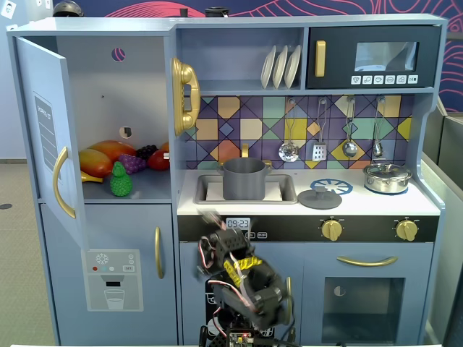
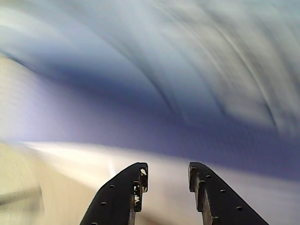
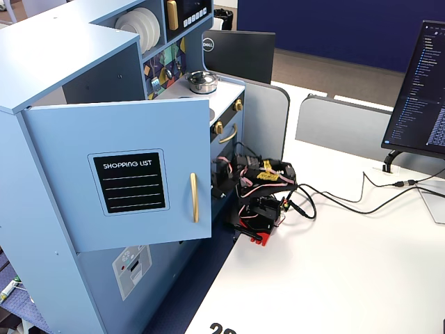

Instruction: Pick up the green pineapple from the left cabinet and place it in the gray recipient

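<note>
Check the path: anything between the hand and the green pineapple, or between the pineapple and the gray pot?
Nothing visible blocks either. The cabinet door is swung open, and the green pineapple stands at the shelf's front edge, ahead of the other fruit. The gray pot sits open-topped in the sink, its lid aside. The hand is low, folded in front.

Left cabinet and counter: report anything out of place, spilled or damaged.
Nothing stands out. The left cabinet has its door swung open, with the green pineapple upright on its shelf among other toy fruit. The gray recipient sits upright in the sink.
</note>
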